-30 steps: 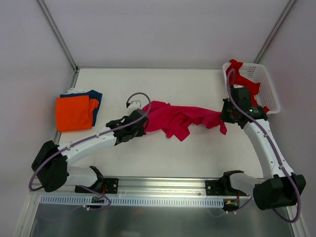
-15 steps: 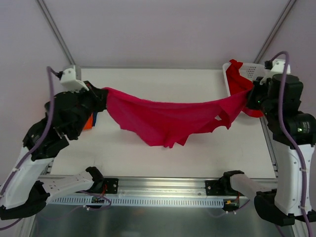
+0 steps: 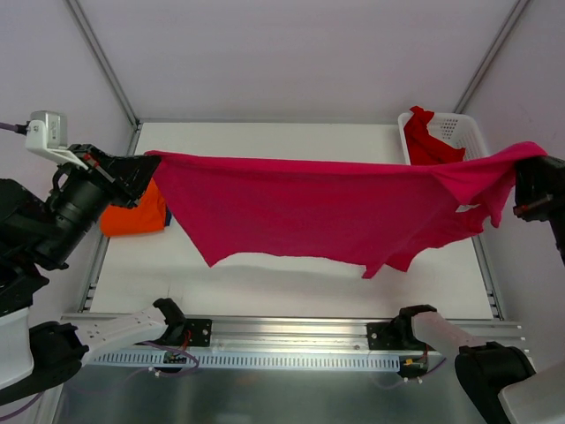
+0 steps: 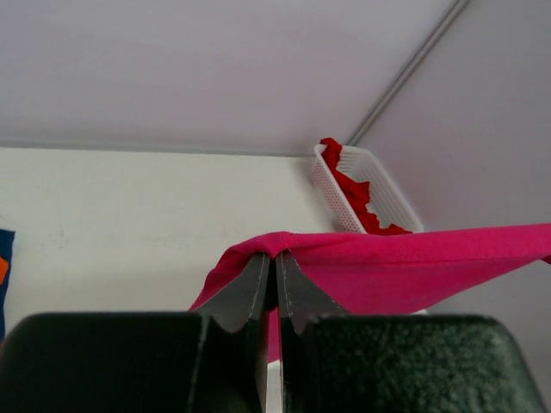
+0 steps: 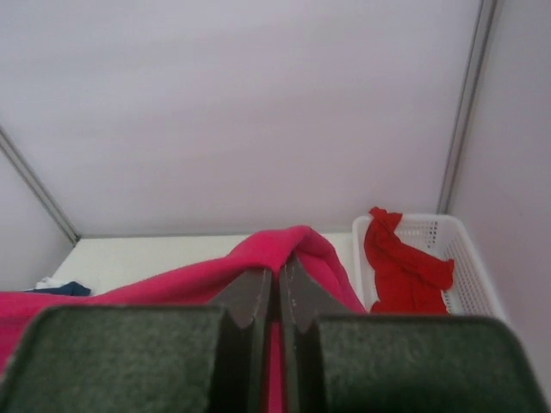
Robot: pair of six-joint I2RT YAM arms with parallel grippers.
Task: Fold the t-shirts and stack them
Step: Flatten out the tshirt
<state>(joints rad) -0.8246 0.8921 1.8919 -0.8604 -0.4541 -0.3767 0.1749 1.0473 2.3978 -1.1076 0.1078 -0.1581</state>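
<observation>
Magenta t-shirt (image 3: pixel 327 208): hanging spread in the air above the table (image 3: pixel 265 141), being pinched at one end by the pressed-together jaws of the left gripper (image 4: pixel 275 262) and at the other by those of the right gripper (image 5: pixel 277 280). Likely calling for lowering both ends level, laying the dangling hem flat first.

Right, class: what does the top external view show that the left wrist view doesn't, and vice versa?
Top view only: the magenta t-shirt stretched full-width in the air above the table, plus the rail at the near edge. Left wrist only: the near end of the red t-shirt in the basket. Both: the left claw pinched shut on a fold of the magenta shirt, that shirt itself, and the white basket holding a red t-shirt.
</observation>
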